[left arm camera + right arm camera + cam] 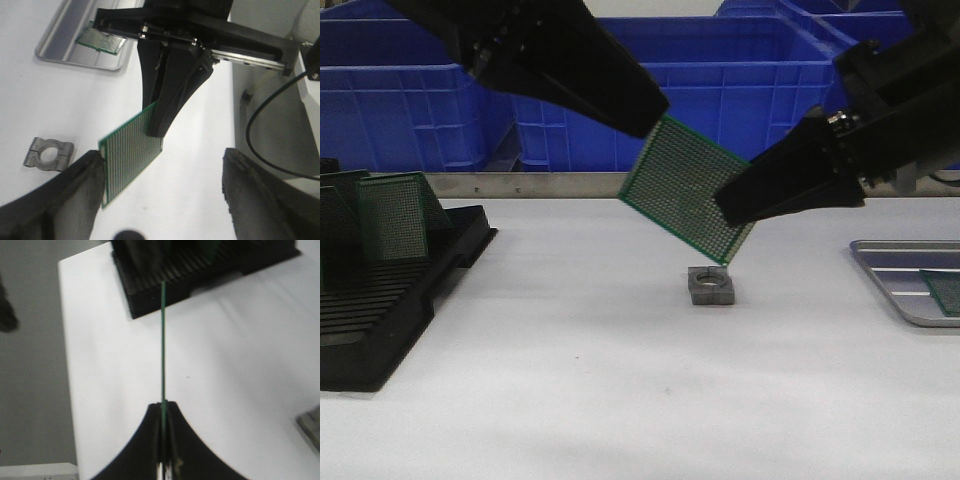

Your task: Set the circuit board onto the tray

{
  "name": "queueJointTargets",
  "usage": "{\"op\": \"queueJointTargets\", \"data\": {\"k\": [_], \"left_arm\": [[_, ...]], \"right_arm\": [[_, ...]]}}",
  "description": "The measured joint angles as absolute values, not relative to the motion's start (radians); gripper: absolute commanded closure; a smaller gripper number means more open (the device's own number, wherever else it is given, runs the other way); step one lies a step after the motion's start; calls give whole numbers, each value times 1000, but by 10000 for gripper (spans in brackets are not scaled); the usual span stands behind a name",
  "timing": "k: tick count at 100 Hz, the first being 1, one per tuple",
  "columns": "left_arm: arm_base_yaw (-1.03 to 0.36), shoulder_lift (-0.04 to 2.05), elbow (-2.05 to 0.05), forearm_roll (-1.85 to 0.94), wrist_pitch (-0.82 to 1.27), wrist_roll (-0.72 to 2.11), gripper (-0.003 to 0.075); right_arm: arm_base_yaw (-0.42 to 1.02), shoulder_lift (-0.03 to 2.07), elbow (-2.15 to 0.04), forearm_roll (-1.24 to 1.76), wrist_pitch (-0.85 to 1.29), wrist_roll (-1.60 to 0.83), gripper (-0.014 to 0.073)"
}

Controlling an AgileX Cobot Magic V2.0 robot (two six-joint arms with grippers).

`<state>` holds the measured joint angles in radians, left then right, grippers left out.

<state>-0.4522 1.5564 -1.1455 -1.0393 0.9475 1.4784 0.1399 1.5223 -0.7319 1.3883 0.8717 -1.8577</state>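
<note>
A green perforated circuit board (685,190) hangs tilted in mid-air over the table's middle. My right gripper (725,212) is shut on its lower right edge. In the right wrist view the board (163,340) is edge-on between the closed jaws (163,407). My left gripper (655,122) is at the board's upper corner. In the left wrist view it (162,160) is wide open, with the board (127,160) beside one finger. The silver tray (890,262) lies at the right edge and holds another green board (945,292). Both show in the left wrist view: tray (60,45), board (100,40).
A black slotted rack (380,300) with upright boards (395,215) stands at the left. A small grey metal clamp block (711,285) lies on the table under the held board. Blue plastic bins (740,80) line the back.
</note>
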Motion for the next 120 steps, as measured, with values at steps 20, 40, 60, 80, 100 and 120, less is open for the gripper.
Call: {"op": "queueJointTargets", "data": {"k": [20,40,60,80,100,120], "left_arm": [[-386,1518,-1146,-1111,948,1478,239],[-377,1517,-1146,-1126,948,1477,239],[-377,1517,-1146,-1130,972,1477,239],[-377,1517,-1146,-1130,977,1477,239],[-377,1517,-1146,-1130,978,1477,239],[-377,1517,-1146,-1130,978,1475,240]], "right_arm": [[-14,1522,-732,1394,788,-1685,659],[-168,1523,-732,1398,663,-1536,659],[-265,1537,-732,1432,534,-1510,659],[-285,1592,-732,1544,491,-1508,571],[-285,1628,-732,1616,507,-1506,188],[-285,1628,-732,1631,511,-1506,129]]}}
